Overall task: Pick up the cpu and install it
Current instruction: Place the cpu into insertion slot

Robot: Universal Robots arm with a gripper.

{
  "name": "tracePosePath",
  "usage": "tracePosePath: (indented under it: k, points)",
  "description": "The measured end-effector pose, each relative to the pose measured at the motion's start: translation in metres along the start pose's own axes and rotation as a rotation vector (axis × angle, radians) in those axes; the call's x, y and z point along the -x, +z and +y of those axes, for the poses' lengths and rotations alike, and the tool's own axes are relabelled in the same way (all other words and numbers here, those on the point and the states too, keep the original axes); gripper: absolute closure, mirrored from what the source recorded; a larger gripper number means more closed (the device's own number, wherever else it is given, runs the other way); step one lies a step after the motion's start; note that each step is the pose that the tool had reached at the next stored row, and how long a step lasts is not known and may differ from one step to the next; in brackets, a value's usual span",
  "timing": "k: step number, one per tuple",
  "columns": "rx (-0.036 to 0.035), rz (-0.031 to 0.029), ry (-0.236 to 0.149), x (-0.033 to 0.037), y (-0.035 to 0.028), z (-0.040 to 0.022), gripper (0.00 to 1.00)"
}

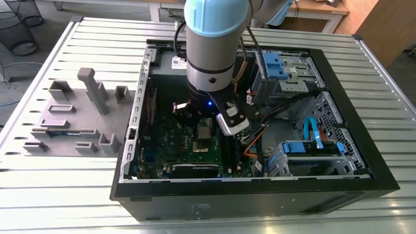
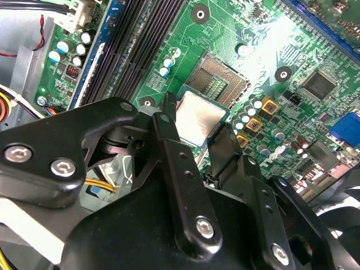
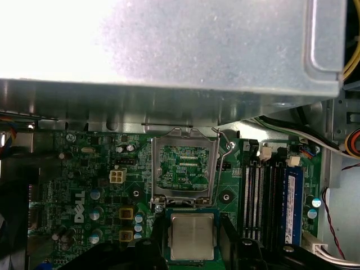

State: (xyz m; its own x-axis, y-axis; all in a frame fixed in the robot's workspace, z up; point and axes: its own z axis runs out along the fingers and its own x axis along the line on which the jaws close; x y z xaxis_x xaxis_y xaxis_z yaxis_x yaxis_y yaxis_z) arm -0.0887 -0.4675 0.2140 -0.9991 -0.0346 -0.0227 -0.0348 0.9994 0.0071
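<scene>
Cpu (image 3: 192,236) lies flat, silver top up, square with no longer side, clamped between the tool's (image 2: 198,122) black fingers beside the socket (image 2: 216,81), over the green board (image 3: 90,185) inside the case (image 1: 364,117) on the slatted counter (image 1: 78,195).

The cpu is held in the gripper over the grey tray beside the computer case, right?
No. The cpu is held in the gripper, but it is over the green motherboard inside the computer case, close to the bare socket. This shows in both wrist views.
</scene>
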Motion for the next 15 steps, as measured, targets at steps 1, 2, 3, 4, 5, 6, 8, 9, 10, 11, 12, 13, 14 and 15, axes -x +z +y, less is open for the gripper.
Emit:
tracePosePath:
  k: [1, 2, 3, 4, 5, 6, 8, 9, 10, 11, 12, 13, 14, 15]
  points:
    - [0.0001, 0.0000, 0.000, 0.0000, 0.0000, 0.0000, 0.53]
    - [0.0000, 0.0000, 0.000, 0.0000, 0.0000, 0.0000, 0.53]
    - [0.0001, 0.0000, 0.000, 0.0000, 0.0000, 0.0000, 0.53]
    - [0.0001, 0.0000, 0.000, 0.0000, 0.0001, 0.0000, 0.53]
    - [0.0002, -0.0001, 0.000, 0.0000, 0.0002, 0.0000, 0.53]
    - [0.0003, -0.0002, 0.000, -0.0001, 0.0005, 0.0000, 0.53]
    - [0.0003, -0.0002, 0.000, -0.0006, 0.0014, 0.0001, 0.53]
    - [0.0000, 0.0000, 0.000, -0.0012, 0.0017, 0.0000, 0.53]
    - [0.0000, 0.0000, 0.000, -0.0018, 0.0022, 0.0000, 0.53]
    - [-0.0001, 0.0000, 0.000, -0.0026, 0.0027, 0.0001, 0.53]
    - [-0.0003, 0.0000, 0.000, -0.0035, 0.0032, 0.0001, 0.53]
    - [-0.0005, -0.0001, 0.000, -0.0043, 0.0038, 0.0002, 0.53]
    - [-0.0005, -0.0001, 0.000, -0.0049, 0.0045, 0.0002, 0.53]
    - [-0.0005, -0.0001, 0.000, -0.0054, 0.0054, 0.0002, 0.53]
